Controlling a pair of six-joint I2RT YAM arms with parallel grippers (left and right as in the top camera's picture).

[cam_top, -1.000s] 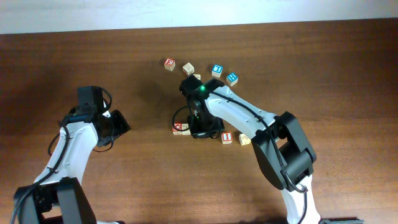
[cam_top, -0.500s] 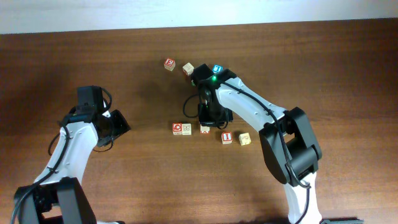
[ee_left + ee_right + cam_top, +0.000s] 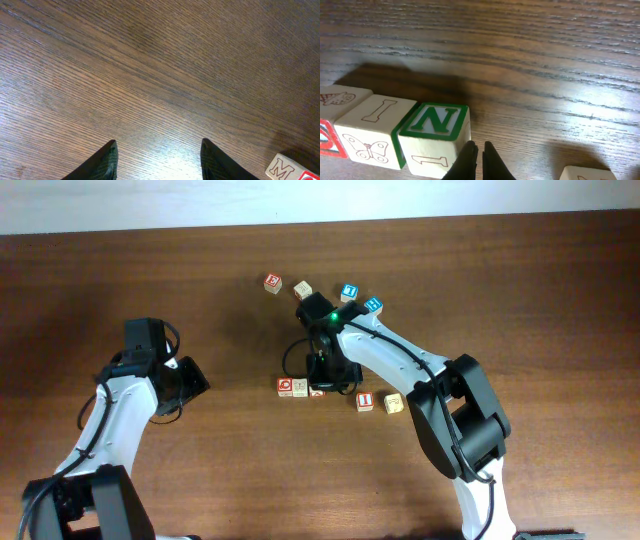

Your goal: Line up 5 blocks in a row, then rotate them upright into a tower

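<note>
Brown wooden table (image 3: 520, 280), lettered blocks (image 3: 272, 283) lying on top

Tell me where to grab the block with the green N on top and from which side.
Come from above and pinch the green N block front to back: the near face printed 1 and the far face look free. Its left side sits against the butterfly block, leaving no finger room there.

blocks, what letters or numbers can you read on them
"N" in green, top of the green-edged block
"1", front face of the same block
"I", top of the block beside it
"M", block at the left wrist view's corner
overhead view: a red "I", most other letters too small to read
</note>
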